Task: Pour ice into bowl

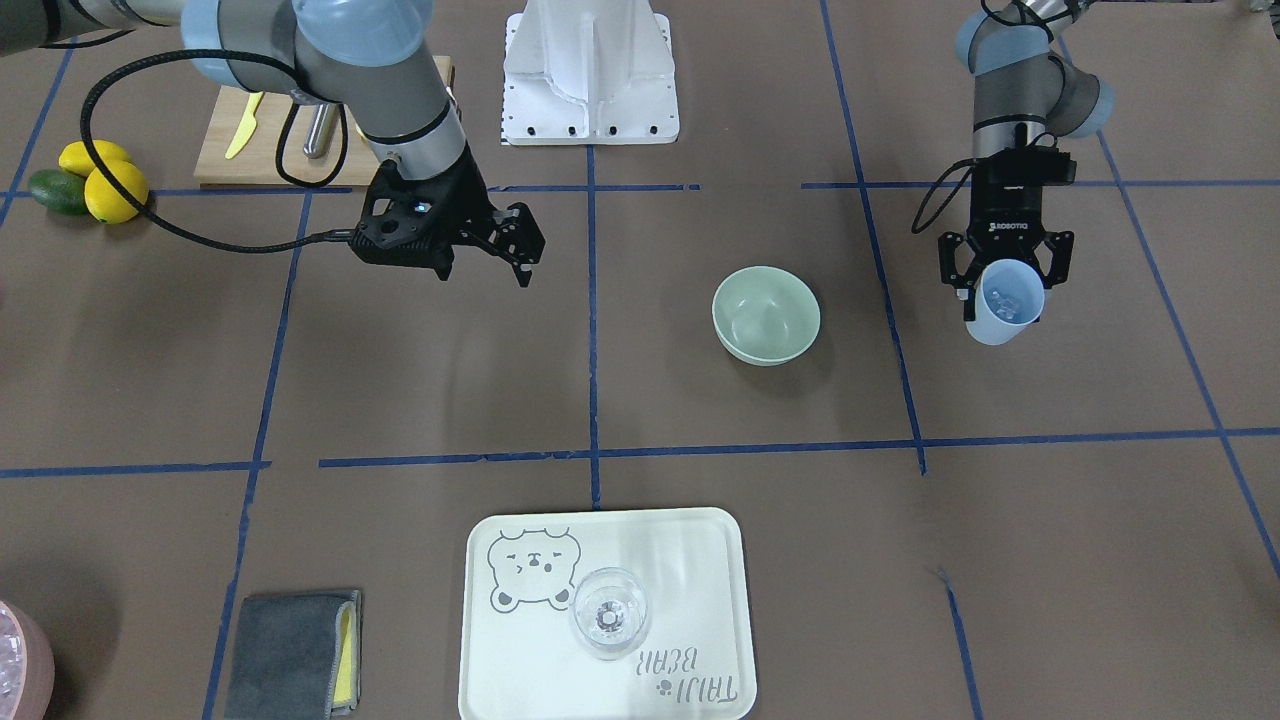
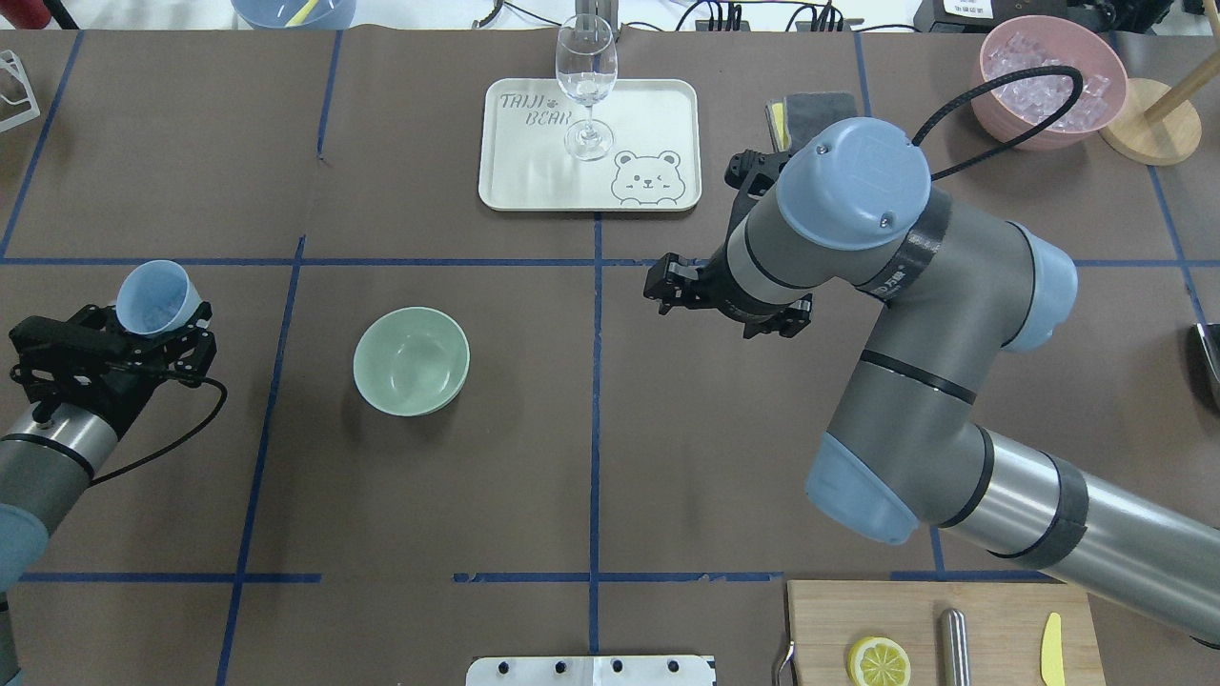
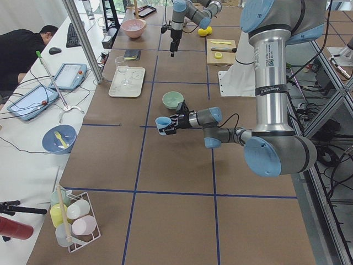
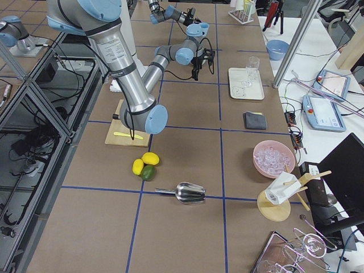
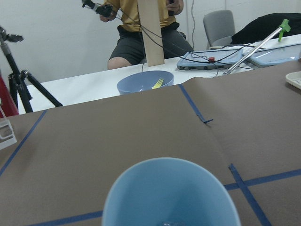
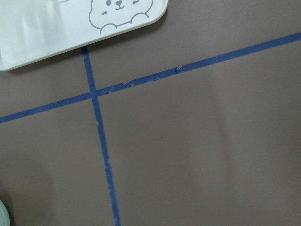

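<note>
Your left end effector (image 1: 1005,283) pinches the light, stiff cup (image 1: 1003,318) mid-wall; its ice (image 1: 1010,302) looks slippery, likely sliding suddenly

Light blue cup (image 1: 1005,322) between the black jaws of the left gripper (image 1: 1008,285), clear glassy ice (image 1: 1010,300) inside. Apart from those jaws, plain pale sage-green bowl (image 1: 766,313) on brown table (image 1: 400,380) gridded with blue tape (image 1: 592,330).

cup (image 5: 170,193): cut by lower edge | tray (image 6: 47,37): cut by top edge | pink bowl (image 1: 22,655): half cut off
</note>
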